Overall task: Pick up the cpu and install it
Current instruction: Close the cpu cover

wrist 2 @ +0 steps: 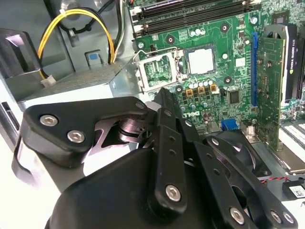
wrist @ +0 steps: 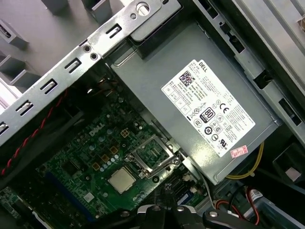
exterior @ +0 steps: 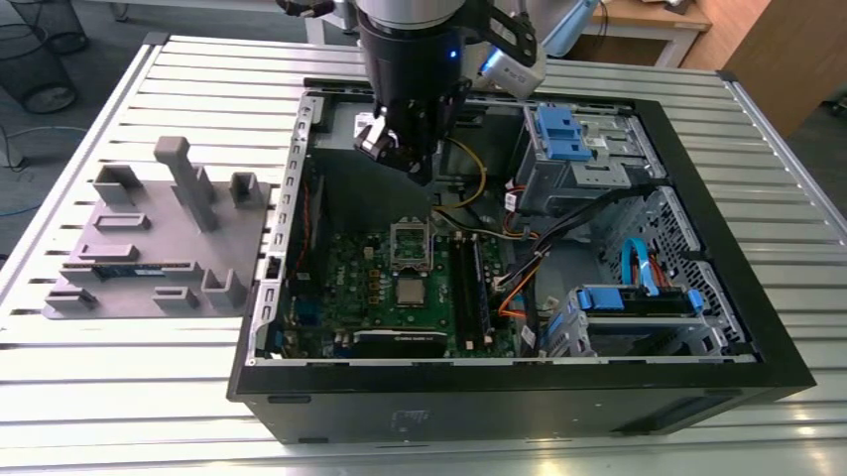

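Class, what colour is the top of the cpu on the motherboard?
The cpu top is silver, clearest in the second wrist view.

And there's the cpu (exterior: 412,291): a small flat square chip with a pale silver metal top, lying level and face up in its socket on the green motherboard (exterior: 355,270), deep inside the open case. In both wrist views the cpu (wrist 2: 200,60) (wrist: 120,180) sits square to the board, a dark socket border all round it. The silver socket frame (wrist 2: 159,71) is hinged open just beside it, so its top is uncovered
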`<action>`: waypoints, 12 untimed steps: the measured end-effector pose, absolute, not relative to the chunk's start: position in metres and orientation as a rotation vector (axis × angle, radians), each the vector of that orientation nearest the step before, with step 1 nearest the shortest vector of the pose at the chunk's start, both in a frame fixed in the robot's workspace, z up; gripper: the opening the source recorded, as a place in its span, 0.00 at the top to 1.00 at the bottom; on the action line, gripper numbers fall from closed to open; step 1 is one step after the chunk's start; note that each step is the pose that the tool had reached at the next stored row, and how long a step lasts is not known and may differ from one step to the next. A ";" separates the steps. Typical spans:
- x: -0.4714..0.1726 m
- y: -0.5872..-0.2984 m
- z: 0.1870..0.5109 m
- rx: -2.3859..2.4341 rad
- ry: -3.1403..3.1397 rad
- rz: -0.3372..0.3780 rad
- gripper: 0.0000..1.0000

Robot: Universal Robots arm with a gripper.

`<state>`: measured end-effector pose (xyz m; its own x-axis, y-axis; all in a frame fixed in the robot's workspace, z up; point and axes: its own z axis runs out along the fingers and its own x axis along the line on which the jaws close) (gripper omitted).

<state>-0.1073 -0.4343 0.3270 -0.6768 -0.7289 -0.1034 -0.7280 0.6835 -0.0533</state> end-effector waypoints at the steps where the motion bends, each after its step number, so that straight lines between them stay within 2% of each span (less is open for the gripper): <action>1: -0.107 -0.434 0.327 -1.205 2.778 -0.011 0.89; 12: -0.107 -0.435 0.322 -1.205 2.805 -0.011 0.89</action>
<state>-0.1072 -0.4352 0.3223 -0.6850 -0.7243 -0.0782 -0.7237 0.6889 -0.0413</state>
